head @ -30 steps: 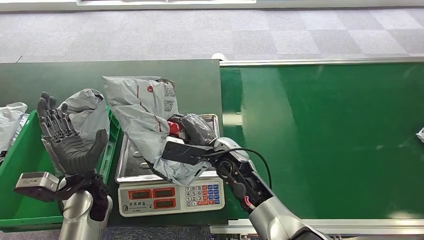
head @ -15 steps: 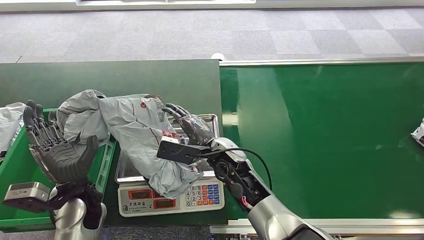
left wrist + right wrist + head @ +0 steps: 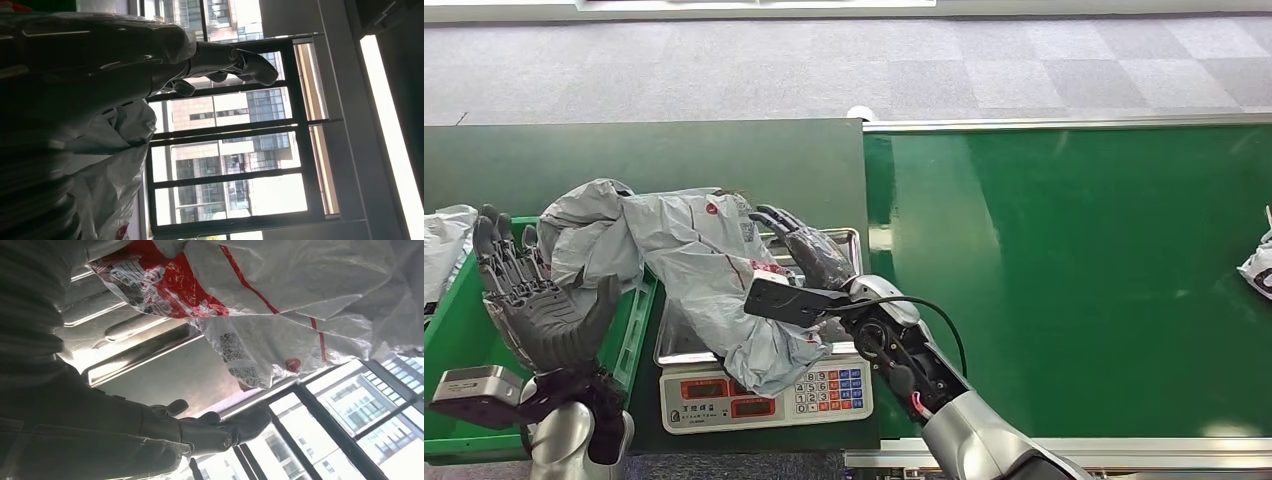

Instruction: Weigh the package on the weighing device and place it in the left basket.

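Crinkled glossy plastic package (image 3: 714, 270), shiny metal scale pan (image 3: 686, 340)

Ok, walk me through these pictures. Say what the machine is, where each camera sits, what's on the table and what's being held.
This is a two-armed humanoid robot. The wide picture comes from its head, looking down; the other two come from cameras at its wrists and are turned, so windows appear sideways.

On the dark table stands a weighing scale with a steel tray. A grey plastic package is draped across the tray and onto the rim of a green basket on the left. To the right runs a green conveyor belt.

The left hand is raised, fingers spread, holding nothing. The right hand lies against the package with fingers extended, not gripping it.
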